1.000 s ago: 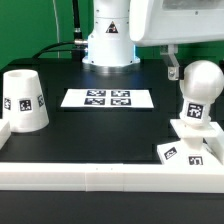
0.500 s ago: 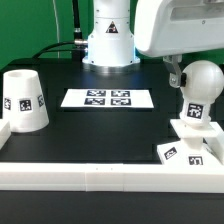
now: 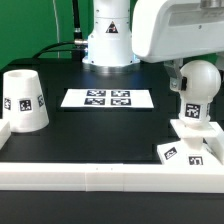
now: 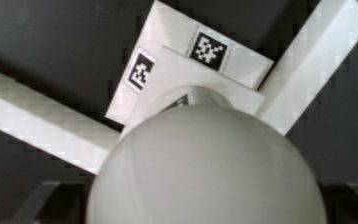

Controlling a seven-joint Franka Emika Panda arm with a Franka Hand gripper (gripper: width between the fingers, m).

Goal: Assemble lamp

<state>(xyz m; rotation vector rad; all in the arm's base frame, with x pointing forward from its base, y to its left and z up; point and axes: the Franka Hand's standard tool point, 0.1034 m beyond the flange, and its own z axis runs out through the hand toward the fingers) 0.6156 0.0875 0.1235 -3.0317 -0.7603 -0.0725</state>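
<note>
The white bulb (image 3: 198, 92) stands upright on the flat square base (image 3: 176, 146) at the exterior view's right, in the corner of the rails. My gripper (image 3: 192, 70) is at the bulb's rounded top. One dark finger (image 3: 176, 72) shows beside the bulb and the other is hidden in the exterior view. In the wrist view the bulb (image 4: 202, 160) fills the space between my two fingers (image 4: 39, 205), which stand wide apart at its sides, closing on it. The base (image 4: 179, 62) with its tags lies beyond. The tapered shade (image 3: 22, 100) stands at the exterior view's left.
The marker board (image 3: 108, 98) lies flat mid-table. A long white rail (image 3: 100, 178) runs along the front and another (image 4: 322, 62) passes by the base. The robot's pedestal (image 3: 108, 45) stands at the back.
My gripper has been closing, over the bulb's top. The bulb has shifted slightly; the base and shade have stayed in place.
</note>
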